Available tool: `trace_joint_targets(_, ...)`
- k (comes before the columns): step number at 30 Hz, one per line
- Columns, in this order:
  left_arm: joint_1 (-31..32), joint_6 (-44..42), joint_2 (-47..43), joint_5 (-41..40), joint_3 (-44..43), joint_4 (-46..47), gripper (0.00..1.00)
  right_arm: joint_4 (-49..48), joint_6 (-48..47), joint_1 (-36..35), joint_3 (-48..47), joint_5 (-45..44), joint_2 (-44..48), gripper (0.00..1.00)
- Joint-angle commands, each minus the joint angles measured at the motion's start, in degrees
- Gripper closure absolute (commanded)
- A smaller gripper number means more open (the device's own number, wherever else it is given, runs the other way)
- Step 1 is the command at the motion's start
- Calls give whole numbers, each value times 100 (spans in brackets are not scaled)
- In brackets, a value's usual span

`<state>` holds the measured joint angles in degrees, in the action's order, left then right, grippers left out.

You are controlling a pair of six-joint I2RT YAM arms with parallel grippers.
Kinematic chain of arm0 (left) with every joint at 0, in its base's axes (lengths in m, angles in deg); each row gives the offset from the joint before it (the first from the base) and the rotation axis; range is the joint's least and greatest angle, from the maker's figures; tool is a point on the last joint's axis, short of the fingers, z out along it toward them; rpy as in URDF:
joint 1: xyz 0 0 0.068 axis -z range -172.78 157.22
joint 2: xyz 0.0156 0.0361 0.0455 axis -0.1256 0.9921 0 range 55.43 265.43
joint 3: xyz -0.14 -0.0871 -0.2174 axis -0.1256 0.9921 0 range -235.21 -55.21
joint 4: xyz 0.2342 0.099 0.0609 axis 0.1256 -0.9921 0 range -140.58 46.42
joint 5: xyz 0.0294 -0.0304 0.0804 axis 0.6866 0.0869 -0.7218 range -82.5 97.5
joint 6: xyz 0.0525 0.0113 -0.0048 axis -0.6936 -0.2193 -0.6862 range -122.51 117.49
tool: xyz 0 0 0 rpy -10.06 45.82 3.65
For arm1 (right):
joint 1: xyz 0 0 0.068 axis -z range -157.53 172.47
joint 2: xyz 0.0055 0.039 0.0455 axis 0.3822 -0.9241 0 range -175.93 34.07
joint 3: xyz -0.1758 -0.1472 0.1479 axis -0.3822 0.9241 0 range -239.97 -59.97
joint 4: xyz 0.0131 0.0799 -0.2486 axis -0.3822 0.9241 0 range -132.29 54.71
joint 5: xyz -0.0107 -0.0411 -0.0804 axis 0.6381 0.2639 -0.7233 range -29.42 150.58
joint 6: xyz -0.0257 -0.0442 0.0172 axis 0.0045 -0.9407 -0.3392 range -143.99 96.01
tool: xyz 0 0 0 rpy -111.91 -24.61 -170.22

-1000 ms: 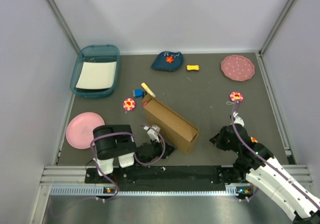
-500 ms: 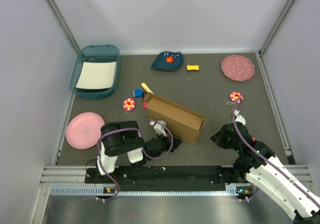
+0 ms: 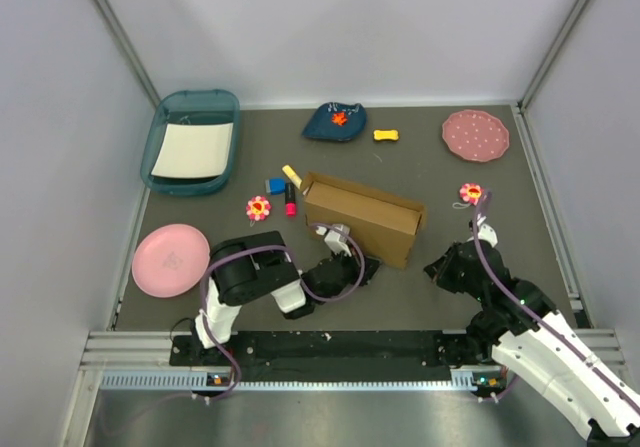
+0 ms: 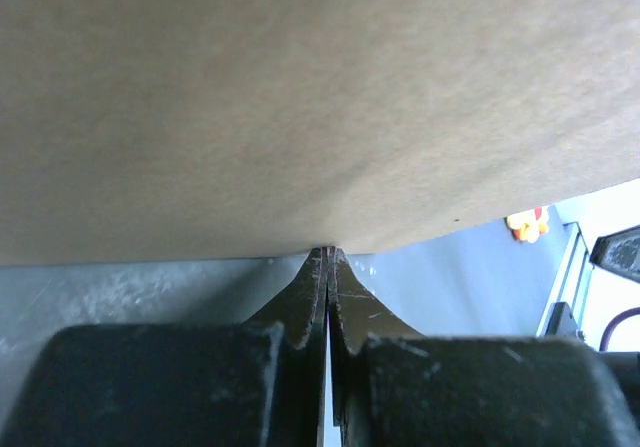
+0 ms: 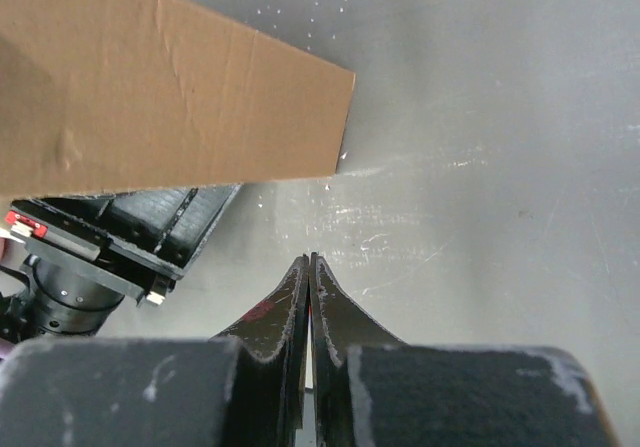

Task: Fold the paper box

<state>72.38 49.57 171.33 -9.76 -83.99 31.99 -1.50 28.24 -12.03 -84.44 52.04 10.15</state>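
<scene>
The paper box [image 3: 362, 217] is a long brown cardboard box lying across the middle of the table. My left gripper [image 3: 368, 265] is shut, and its tips press on the box's near wall. In the left wrist view that cardboard wall [image 4: 300, 97] fills the upper part, and the left gripper [image 4: 328, 253] touches its lower edge with nothing between the jaws. My right gripper [image 3: 434, 267] is shut and empty, low over the table just right of the box's right end. The right wrist view shows the right gripper [image 5: 310, 258] short of the box corner [image 5: 160, 97].
A teal tray [image 3: 160, 145] holding a white sheet stands at the back left. A pink plate [image 3: 170, 257] lies at the near left, a speckled plate [image 3: 475, 135] at the back right. Small toys lie left of the box [image 3: 259, 207]; a flower toy [image 3: 470, 193] lies right of it.
The left gripper has swung to the right and pushed the box. The box's right end turned away from the arms, so it now lies nearly crosswise. The right arm barely moved.
</scene>
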Motion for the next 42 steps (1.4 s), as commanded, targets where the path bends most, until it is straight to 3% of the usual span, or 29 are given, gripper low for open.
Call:
trace_joint_targets(1, -65, -110, 143, -32, -330, -68, 100, 121, -90, -57, -365, -175, -25, 100)
trace_joint_targets(10, -83, -241, 92, -50, -357, -148, 98, 490, -318, -57, -822, -359, 2, 100)
trace_joint_targets(21, 57, -488, -1498, -93, 1294, -393, 85, 1431, -845, -48, -2455, -1053, -463, 100)
trace_joint_targets(24, 163, -505, -2367, -243, 1594, -1270, 84, 1580, -1161, -57, -3043, -1395, -753, 100)
trace_joint_targets(29, 295, -575, -4626, -707, 806, -5753, 82, 1940, -1969, -48, -4117, -2150, -1342, 96)
trace_joint_targets(32, 295, -707, -5576, -989, 523, -7033, 81, 1880, -2163, -57, -4469, -2319, -1501, 88)
trace_joint_targets(35, 286, -838, -6402, -1674, 408, -7529, 76, 1625, -2165, -48, -4427, -2145, -1414, 50)
trace_joint_targets(36, 286, -1013, -6587, -1867, 399, -7531, 73, 1276, -2155, -57, -4191, -2057, -1335, 26)
trace_joint_targets(37, 234, -1494, -6893, -1878, 399, -7531, 70, 1055, -2190, -57, -4032, -1951, -1204, 15)
trace_joint_targets(38, 207, -1638, -7027, -2000, 312, -7531, 53, 836, -2260, -48, -3848, -1750, -950, 6)
trace_joint_targets(40, 93, -2172, -7326, -2194, 215, -7750, 38, 307, -2374, -57, -3513, -1425, -807, 1)
trace_joint_targets(42, -274, -2280, -7537, -2186, -48, -8134, 32, 532, -2489, -48, -3634, -985, -1113, 1)
